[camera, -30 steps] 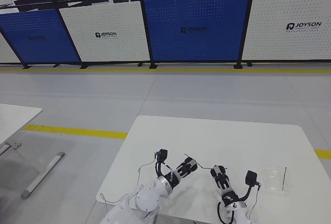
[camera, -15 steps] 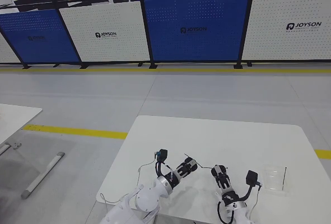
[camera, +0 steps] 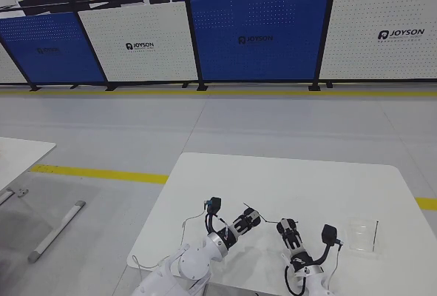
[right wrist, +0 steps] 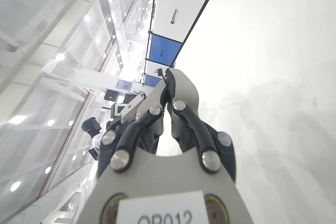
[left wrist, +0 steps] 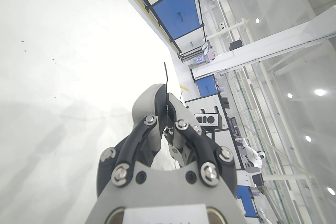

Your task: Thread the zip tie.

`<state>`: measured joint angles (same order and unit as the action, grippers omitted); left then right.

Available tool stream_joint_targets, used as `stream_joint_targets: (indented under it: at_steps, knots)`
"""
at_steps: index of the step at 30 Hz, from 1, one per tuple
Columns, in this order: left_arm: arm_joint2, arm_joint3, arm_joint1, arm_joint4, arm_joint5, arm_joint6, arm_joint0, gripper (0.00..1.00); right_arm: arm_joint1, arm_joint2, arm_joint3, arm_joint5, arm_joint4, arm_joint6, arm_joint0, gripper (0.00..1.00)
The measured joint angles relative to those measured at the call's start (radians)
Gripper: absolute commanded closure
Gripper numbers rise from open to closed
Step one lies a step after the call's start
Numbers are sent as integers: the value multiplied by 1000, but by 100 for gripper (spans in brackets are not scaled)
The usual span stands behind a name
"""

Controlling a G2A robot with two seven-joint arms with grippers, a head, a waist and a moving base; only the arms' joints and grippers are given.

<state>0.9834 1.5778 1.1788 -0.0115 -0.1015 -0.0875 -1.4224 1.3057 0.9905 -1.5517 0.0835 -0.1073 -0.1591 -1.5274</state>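
A thin black zip tie (camera: 266, 220) spans the short gap between my two grippers, low over the front part of the white table (camera: 292, 181). My left gripper (camera: 252, 217) is shut on one end; in the left wrist view the zip tie's strap (left wrist: 165, 74) sticks out past the closed left gripper (left wrist: 166, 94). My right gripper (camera: 284, 224) is shut on the other end. In the right wrist view the zip tie's small square head (right wrist: 159, 70) pokes out just beyond the tips of the right gripper (right wrist: 167, 77).
A clear plastic bag (camera: 360, 236) lies flat on the table to the right of my right arm, with a dark strip (camera: 376, 232) along its far side. Another white table (camera: 11, 164) stands to the left across the floor.
My right gripper has stayed in place. The left arm has stayed in place.
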Motion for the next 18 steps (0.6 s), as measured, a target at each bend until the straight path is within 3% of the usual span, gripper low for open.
stream_joint_targets:
  at_steps: [18]
  knots:
    - [0, 0, 0, 0, 0, 0, 0, 100, 27, -22, -6, -30, 26, -22, 7, 100]
